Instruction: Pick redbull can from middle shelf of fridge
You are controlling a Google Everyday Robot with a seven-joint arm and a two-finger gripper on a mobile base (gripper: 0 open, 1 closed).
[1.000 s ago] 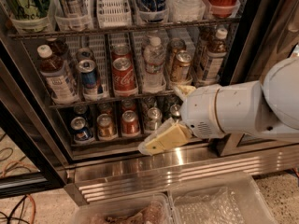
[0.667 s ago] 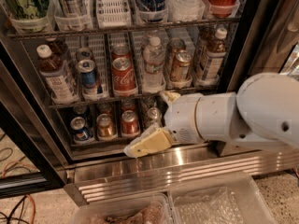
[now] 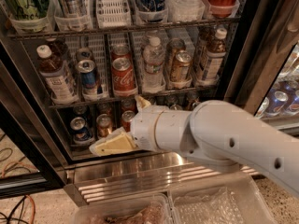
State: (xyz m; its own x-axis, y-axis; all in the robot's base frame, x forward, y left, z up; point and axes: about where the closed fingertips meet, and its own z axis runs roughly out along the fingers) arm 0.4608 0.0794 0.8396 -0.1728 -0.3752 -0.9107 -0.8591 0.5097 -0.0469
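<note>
The fridge [image 3: 243,59] stands open in front of me. The redbull can [image 3: 88,78], slim and blue-and-silver with a shiny top, stands at the front left of the middle shelf [image 3: 187,90], with a similar can behind it. My gripper [image 3: 117,124] is below and to the right of it, in front of the bottom shelf. Its cream fingers [image 3: 112,143] are spread open and hold nothing. The white arm comes in from the right.
Right of the redbull can stand a red Coca-Cola can [image 3: 123,76], a water bottle [image 3: 153,64] and a brown can [image 3: 180,64]. A bottle [image 3: 56,76] stands at its left. A Pepsi can [image 3: 80,129] sits on the bottom shelf. The ribbed steel base [image 3: 140,176] and plastic bins [image 3: 215,204] lie below.
The arm and gripper have moved left across the front of the bottom shelf, closer to below the redbull can. The cans have not moved.
</note>
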